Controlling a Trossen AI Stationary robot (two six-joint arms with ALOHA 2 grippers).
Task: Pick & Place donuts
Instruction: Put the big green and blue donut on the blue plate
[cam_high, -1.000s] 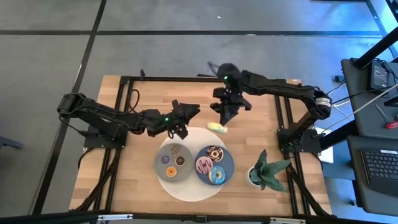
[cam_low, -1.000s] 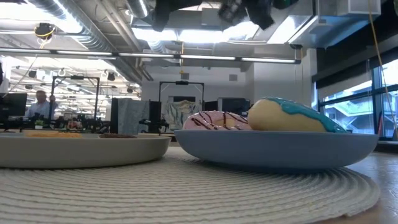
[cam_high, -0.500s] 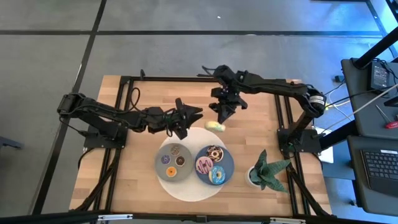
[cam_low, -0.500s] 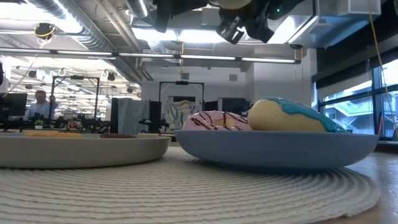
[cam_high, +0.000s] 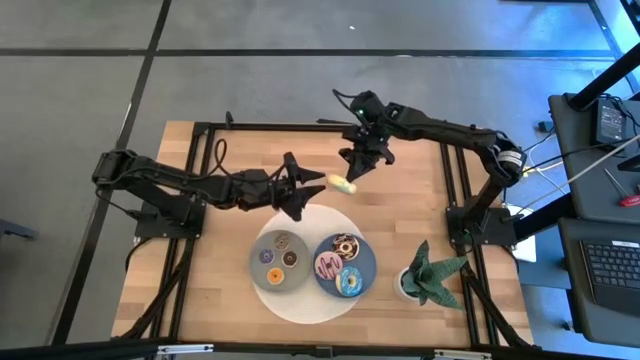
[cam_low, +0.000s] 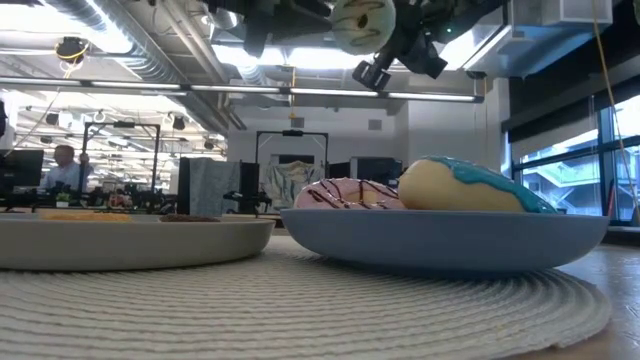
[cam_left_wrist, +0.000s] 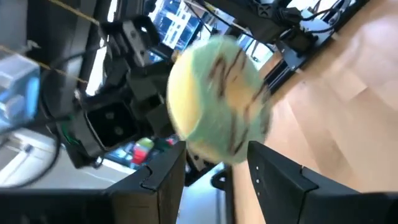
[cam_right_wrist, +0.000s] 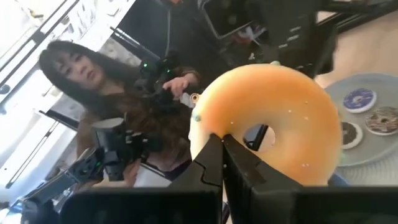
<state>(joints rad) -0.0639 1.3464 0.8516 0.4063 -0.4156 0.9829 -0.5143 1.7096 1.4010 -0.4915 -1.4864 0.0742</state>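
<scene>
The left arm reaches in from the left edge of the desk (cam_high: 215, 300) toward its middle. Its left gripper (cam_high: 312, 190) is part open, the fingertips stopping just short of the yellow-green donut (cam_high: 343, 184).

That donut is up in the air between the two grippers, above bare wood behind the plates. In the low view it hangs high (cam_low: 362, 22), well above the plates. The left wrist view faces its green icing with dark stripes (cam_left_wrist: 217, 99). The right wrist view shows its plain tan underside and hole (cam_right_wrist: 280, 118).

Just right of the donut, the right gripper (cam_high: 352, 172) comes down from the far right side of the desk. Its fingers are drawn narrow and pinch the donut's rim (cam_right_wrist: 222, 149).

Nearer the front, a round white mat (cam_high: 310, 305) carries two plates side by side. The grey plate (cam_high: 256, 268) on the left holds the tiny donuts (cam_high: 274, 275). The blue plate (cam_high: 368, 262) on the right holds the chocolate donut (cam_high: 344, 245), the pink donut (cam_high: 327, 265) and the blue donut (cam_high: 350, 282). In the low view the pink one (cam_low: 345, 193) and the blue one (cam_low: 470, 187) lie touching.

A small potted plant (cam_high: 430, 275) stands on the desk right of the blue plate. Beyond the desk, the right wrist view shows a person (cam_right_wrist: 134, 106).
</scene>
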